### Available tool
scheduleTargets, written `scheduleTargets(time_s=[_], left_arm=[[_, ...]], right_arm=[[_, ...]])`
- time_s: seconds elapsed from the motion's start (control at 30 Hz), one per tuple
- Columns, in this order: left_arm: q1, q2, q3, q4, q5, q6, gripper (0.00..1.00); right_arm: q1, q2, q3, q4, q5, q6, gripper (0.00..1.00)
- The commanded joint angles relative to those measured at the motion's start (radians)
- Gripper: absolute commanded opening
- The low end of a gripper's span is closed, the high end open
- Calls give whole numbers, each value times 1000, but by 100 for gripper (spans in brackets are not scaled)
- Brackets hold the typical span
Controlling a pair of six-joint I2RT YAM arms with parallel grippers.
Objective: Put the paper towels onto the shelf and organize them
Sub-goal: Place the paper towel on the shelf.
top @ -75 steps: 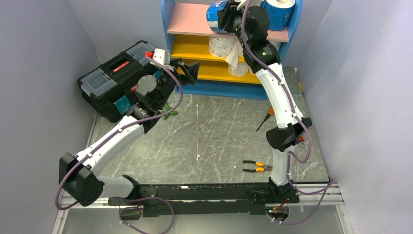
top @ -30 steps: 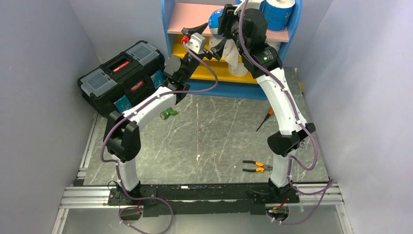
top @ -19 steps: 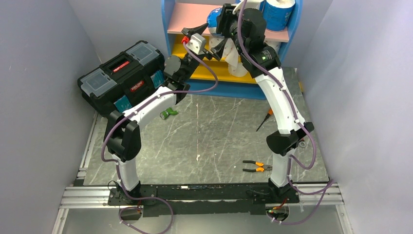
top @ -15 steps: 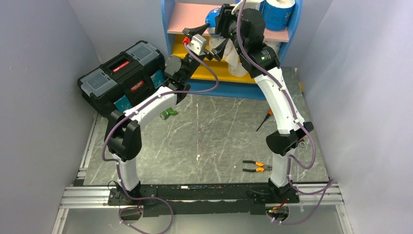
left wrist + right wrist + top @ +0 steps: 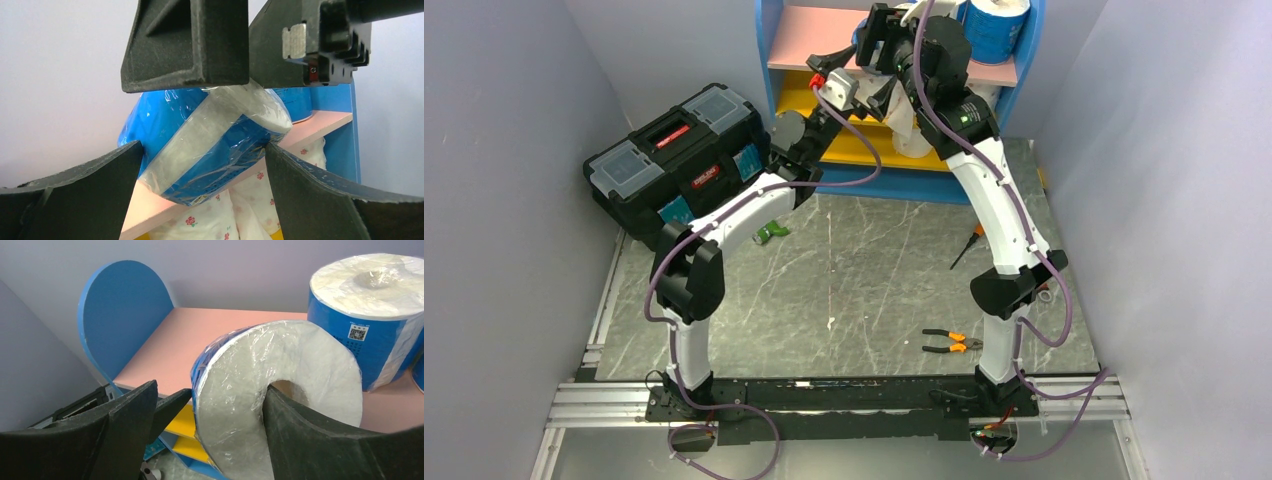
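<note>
Right gripper (image 5: 210,389) is letting go of a tilted blue-wrapped roll (image 5: 300,360), end face toward the camera and one finger at its core, over the front edge of the pink top board (image 5: 200,335); a second blue-wrapped roll (image 5: 370,335) stands upright just behind.

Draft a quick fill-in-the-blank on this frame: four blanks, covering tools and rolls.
1. The right tool is letting go of a ___-wrapped paper towel roll.
2. That roll is tilted at the edge of the ___ top board.
3. The left tool is ___, one finger on each side of the roll.
4. A second wrapped roll stands ___ on the board.
Missing words: blue; pink; open; upright.
</note>
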Motion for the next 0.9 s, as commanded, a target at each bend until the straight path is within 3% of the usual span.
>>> scheduleTargets(time_s=[0.0, 0.23, 0.6, 0.87], left_arm=[[-5, 6, 45, 3, -54, 4, 99], [-4, 18, 89, -17, -114, -8, 99], [9, 42, 127, -50, -131, -32, 99], [30, 50, 138, -56, -137, -59, 99]], right_arm=[[8, -33, 20, 56, -23, 13, 78], [8, -52, 13, 61, -22, 18, 85], [8, -85, -11, 72, -10, 12, 88], [7, -184, -140, 140, -23, 33, 89]])
